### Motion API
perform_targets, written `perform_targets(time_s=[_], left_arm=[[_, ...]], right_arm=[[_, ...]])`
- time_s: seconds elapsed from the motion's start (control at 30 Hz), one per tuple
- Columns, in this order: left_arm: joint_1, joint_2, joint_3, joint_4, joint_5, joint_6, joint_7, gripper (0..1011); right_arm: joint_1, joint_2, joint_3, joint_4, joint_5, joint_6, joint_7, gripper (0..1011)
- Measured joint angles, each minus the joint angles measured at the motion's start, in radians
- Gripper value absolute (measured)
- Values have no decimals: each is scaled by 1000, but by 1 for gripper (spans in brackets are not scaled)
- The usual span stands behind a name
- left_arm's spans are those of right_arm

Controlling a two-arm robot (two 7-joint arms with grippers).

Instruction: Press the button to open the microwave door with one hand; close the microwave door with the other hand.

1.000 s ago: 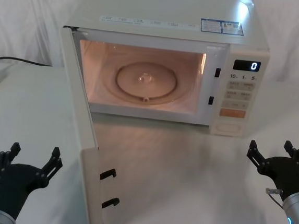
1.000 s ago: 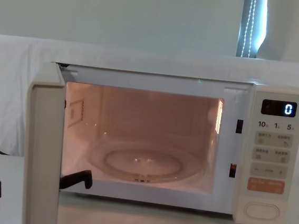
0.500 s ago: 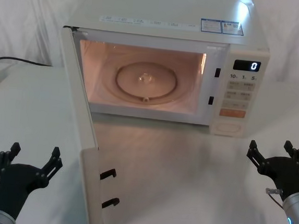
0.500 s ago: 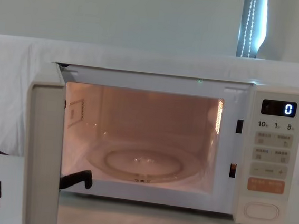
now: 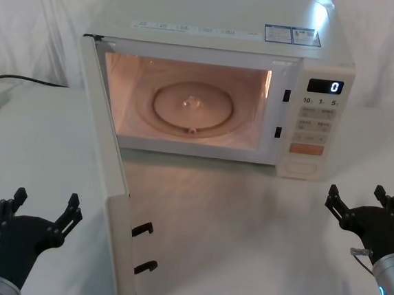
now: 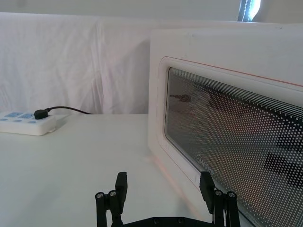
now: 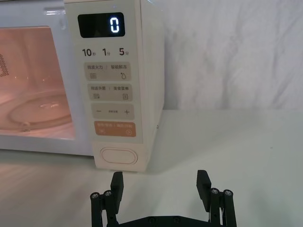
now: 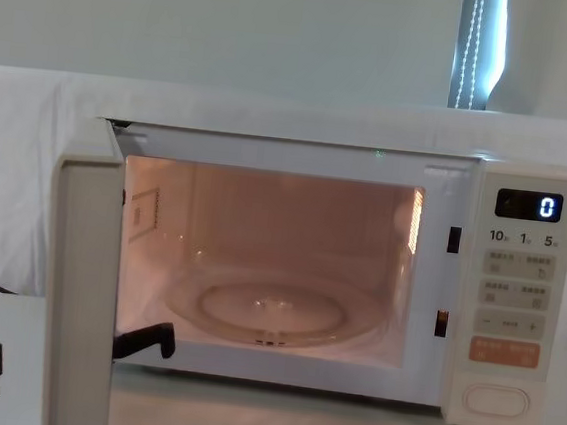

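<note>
So, far left on the counter (image 5: pixel 39 140): a power strip (image 6: pixel 28 124) w/ a black plug in it, well clear of the work. Left gripper (image 5: pixel 38 211) sits low near the robot, just outside the swung-out microwave door (image 5: pixel 108 181), jaws spread open, nothing held; in the left wrist view the door's outer face (image 6: pixel 227 142) is right beside the open jaws, dotted dark window w/ thin pink outline facing them. Door is open approx. square to the front, hinged at the left edge of the microwave (image 5: pixel 221 25), two black latch hooks (image 5: pixel 143 248) on its free end pointing inward. Judging by this, the opening part looks done & closing is the step in hand, prob. for the left arm. To do it well: put the jaws or the back of a finger flat on the outer face near the free edge, not near the hinge, push in an arc that follows the hinge, keep pushing until the hooks seat; avoid pressing hard on the window centre. Cavity is lit pinkish, glass turntable (image 5: pixel 192 106) bare. Further right, control strip: black display (image 7: pixel 101 24) reads 0, keypad, orange button (image 7: pixel 115 129), then the big blank cream pill-shaped button (image 7: pixel 118 155) at the bottom. Right gripper (image 5: pixel 364 203) hovers over the counter in front of & a bit right of that button, apart from it, jaws open, empty.
</note>
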Motion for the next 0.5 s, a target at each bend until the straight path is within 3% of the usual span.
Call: perform_targets(time_s=[0.5], left_arm=[[0,0,0,0,0,0,0,1001]], right_arm=[[0,0,0,0,0,0,0,1002]])
